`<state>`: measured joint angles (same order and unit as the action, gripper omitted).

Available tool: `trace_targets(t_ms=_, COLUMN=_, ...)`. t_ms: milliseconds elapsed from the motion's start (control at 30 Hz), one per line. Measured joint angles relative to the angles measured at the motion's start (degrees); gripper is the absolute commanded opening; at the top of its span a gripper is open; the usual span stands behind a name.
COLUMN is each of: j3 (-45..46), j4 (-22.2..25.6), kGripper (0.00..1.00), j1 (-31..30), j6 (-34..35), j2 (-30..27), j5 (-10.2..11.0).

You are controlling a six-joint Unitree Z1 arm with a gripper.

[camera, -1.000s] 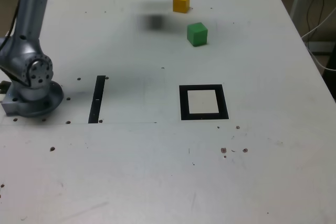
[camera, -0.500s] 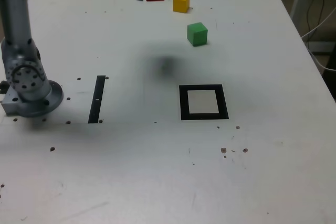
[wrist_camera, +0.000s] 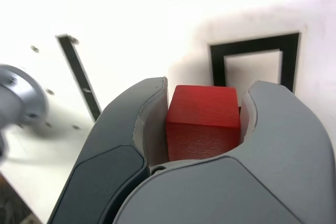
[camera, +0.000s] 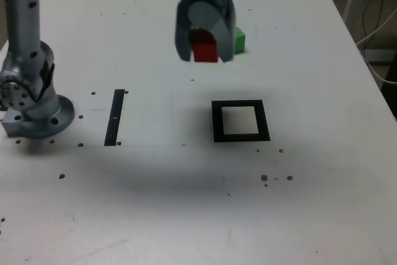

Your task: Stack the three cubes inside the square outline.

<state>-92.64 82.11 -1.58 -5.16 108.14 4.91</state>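
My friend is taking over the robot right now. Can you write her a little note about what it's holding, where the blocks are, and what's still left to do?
Gripper: jaws shut on the red cube, held up above the table, not yet over the square outline.
Green cube: on the table behind the gripper in the exterior view, partly hidden by it.
Yellow cube: not visible now; probably hidden behind the arm.
Square outline: nothing in it.
Done: red cube picked up.
Left: set red inside the outline, then stack the other two on it.
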Motion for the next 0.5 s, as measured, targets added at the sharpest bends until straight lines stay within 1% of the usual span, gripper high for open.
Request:
trace_targets(t_ms=67, j3=-1.2, j4=0.0, kGripper=0.20, j1=-1.0, j6=2.2, j2=2.8, j5=-1.3)
trace_targets(t_ms=133, j3=-2.1, j4=-0.1, kGripper=0.20, j1=-1.3, j6=3.6, j2=5.3, j5=-1.8)
trace_targets(t_ms=367, j3=-5.1, j4=-0.3, kGripper=0.20, j1=-1.3, j6=5.4, j2=8.9, j5=-1.3)
trace_targets(t_ms=433, j3=-5.1, j4=-0.9, kGripper=0.20, j1=-1.3, j6=5.9, j2=10.2, j5=-1.3)
trace_targets(t_ms=500, j3=-4.3, j4=-2.3, kGripper=0.20, j1=-1.3, j6=6.2, j2=11.1, j5=-1.8)
